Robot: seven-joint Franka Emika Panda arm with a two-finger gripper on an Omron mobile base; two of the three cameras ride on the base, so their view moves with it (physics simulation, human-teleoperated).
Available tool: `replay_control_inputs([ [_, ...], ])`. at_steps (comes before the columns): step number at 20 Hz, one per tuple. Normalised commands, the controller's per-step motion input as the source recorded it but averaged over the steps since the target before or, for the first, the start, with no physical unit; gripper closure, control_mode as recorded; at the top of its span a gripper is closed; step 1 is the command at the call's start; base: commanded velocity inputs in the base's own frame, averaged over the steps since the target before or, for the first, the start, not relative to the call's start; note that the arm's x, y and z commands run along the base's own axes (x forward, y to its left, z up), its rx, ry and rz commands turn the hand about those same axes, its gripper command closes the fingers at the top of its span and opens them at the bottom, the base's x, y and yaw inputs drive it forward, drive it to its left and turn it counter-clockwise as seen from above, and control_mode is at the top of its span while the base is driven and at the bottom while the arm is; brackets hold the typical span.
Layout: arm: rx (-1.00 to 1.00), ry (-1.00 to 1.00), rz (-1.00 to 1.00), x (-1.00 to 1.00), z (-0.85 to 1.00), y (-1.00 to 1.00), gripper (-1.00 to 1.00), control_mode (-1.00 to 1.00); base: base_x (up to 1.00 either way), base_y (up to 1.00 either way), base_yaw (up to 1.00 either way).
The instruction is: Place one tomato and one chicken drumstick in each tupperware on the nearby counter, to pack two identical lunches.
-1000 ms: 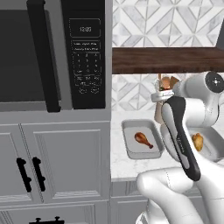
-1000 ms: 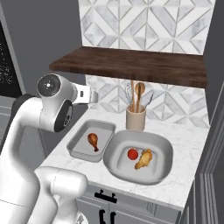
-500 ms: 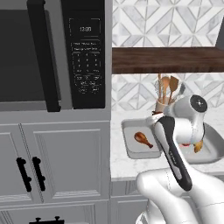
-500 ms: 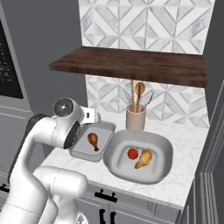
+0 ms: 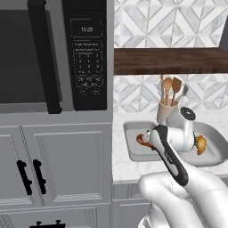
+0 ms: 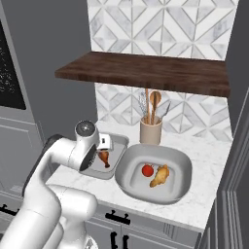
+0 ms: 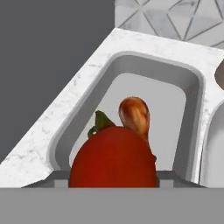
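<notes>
A red tomato with a green stem sits close in the hand view, and my gripper is shut on it. It hangs just above the narrow grey tupperware, where one chicken drumstick lies. From the right base view, my hand hovers over that narrow tupperware and its drumstick. The wider tupperware beside it holds a second tomato and a second drumstick. Both stand on the white marble counter.
A beige crock of wooden utensils stands behind the trays, under a dark wooden shelf. A black microwave sits in tall grey cabinets left of the counter. A grey wall panel bounds the counter on the right.
The arm has swung down from near shelf height to just above the narrow tupperware, carrying the tomato with it. The food in the trays has not moved.
</notes>
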Motion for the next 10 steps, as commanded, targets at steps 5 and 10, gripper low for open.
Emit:
replay_control_inputs([
  [5, 0.0, 0.19, 0.1, 0.34, -0.65, 0.14, 1.0, -1.0, 0.0, 0.0, 0.0],
  [10, 0.0, 0.14, 0.1, 0.39, -0.48, 0.02, 1.0, -1.0, 0.0, 0.0, 0.0],
])
